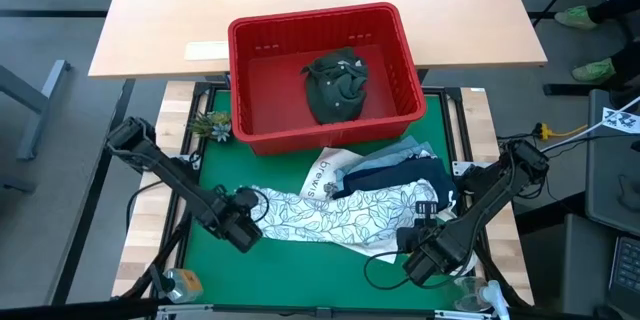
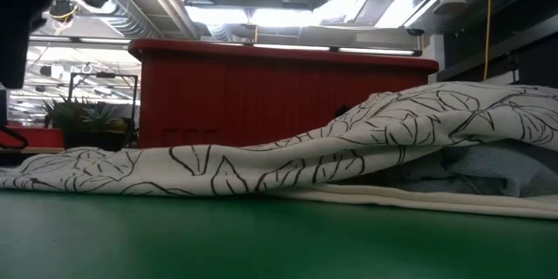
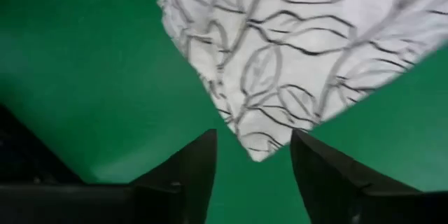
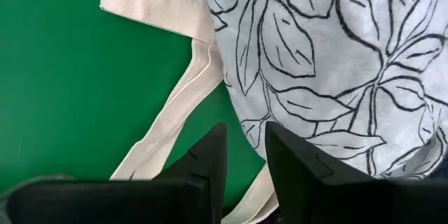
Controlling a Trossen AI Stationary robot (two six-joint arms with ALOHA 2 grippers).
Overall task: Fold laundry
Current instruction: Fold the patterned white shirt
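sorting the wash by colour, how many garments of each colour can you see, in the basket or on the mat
dark olive green garment, in the red basket: 1
white leaf-print garment: 1
navy blue garment: 1
light blue garment: 1
total: 4 visible; any others under the pile are hidden

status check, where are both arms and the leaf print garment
Left gripper open, off the leaf-print garment corner. Right gripper narrow at its other edge, nothing clearly held. Tote strap beneath the cloth.
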